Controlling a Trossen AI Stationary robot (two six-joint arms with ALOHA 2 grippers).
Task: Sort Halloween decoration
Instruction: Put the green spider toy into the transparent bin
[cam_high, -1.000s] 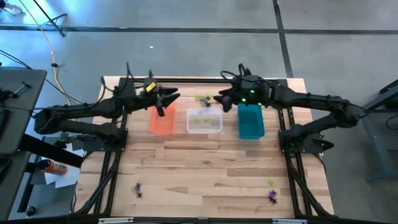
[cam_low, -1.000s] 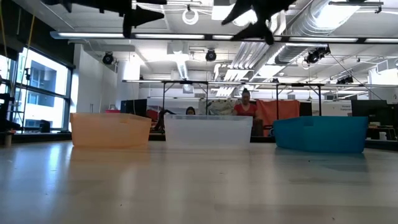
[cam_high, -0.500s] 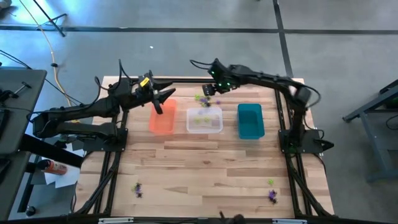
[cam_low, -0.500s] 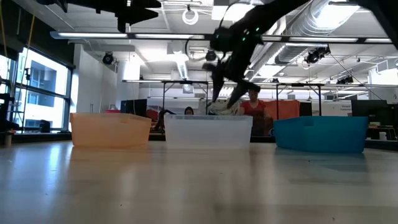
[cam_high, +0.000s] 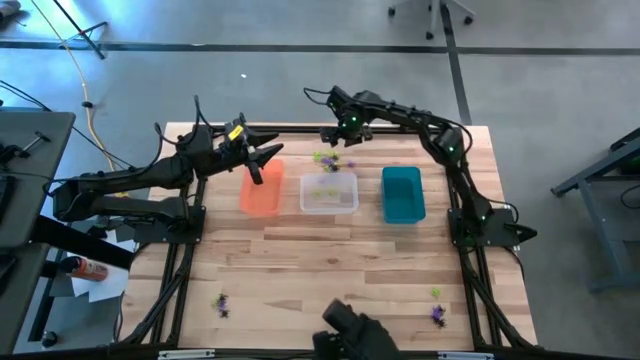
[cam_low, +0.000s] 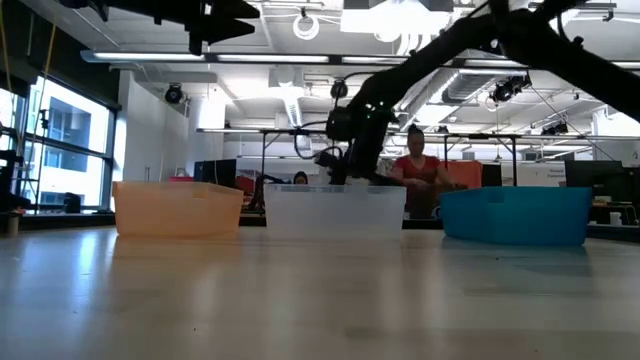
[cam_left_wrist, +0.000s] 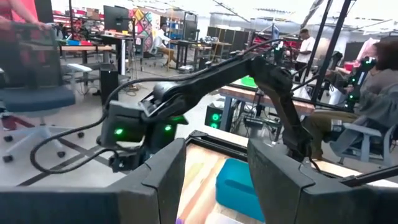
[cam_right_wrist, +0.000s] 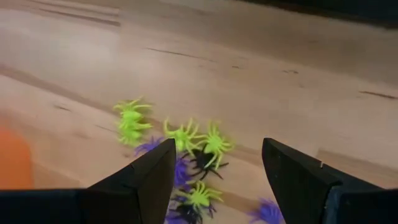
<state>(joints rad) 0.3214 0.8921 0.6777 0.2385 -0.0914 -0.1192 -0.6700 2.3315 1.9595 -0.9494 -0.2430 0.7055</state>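
A small heap of Halloween decoration (cam_high: 328, 158), lime green, purple and black plastic spiders (cam_right_wrist: 186, 149), lies on the wood behind the clear bin (cam_high: 329, 195). My right gripper (cam_high: 336, 140) hangs open just above this heap, pointing steeply down, its fingers (cam_right_wrist: 143, 180) on either side of the spiders without touching them. A few green spiders lie in the clear bin. More spiders lie near the front left (cam_high: 222, 303) and front right (cam_high: 437, 313). My left gripper (cam_high: 270, 165) waits open and level high above the orange bin (cam_high: 260, 192).
The teal bin (cam_high: 403, 194) stands to the right of the clear bin, and all three bins form a row across the table's far half. A dark shape (cam_high: 352, 332) shows at the near edge. People sit and stand in the room beyond the table (cam_low: 415, 175).
My right gripper has swung from above the clear bin's right side toward the table's left and far edge. It has sunk and tipped from nearly level to steeply down, and now hangs over the spider heap behind the clear bin. A dark shape has come in at the near edge.
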